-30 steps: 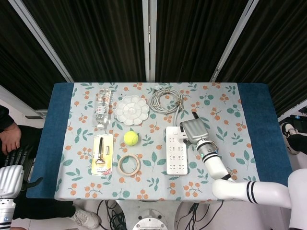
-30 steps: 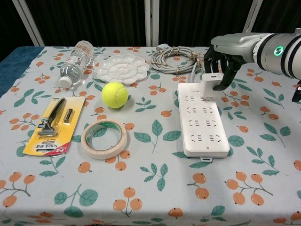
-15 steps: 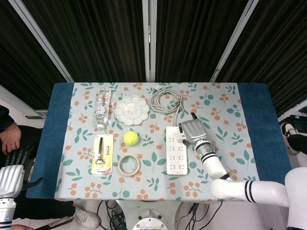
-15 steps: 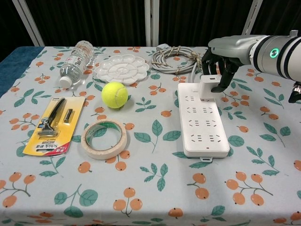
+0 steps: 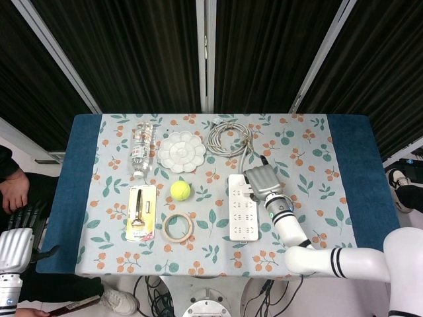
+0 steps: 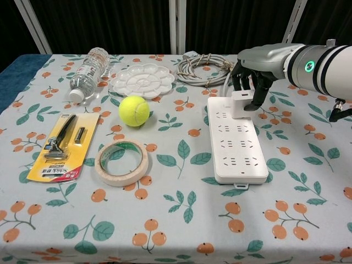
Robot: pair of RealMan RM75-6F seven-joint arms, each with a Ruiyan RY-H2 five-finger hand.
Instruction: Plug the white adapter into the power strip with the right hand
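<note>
Right hand (image 6: 252, 88) is gripping the white adapter (image 6: 240, 104) from above, fingers curling around it, and is holding it upright against the far end of the power strip (image 6: 236, 144), whose long axis is running toward the robot.

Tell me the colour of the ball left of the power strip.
Yellow-green; the tennis ball shows best in the chest view.
</note>
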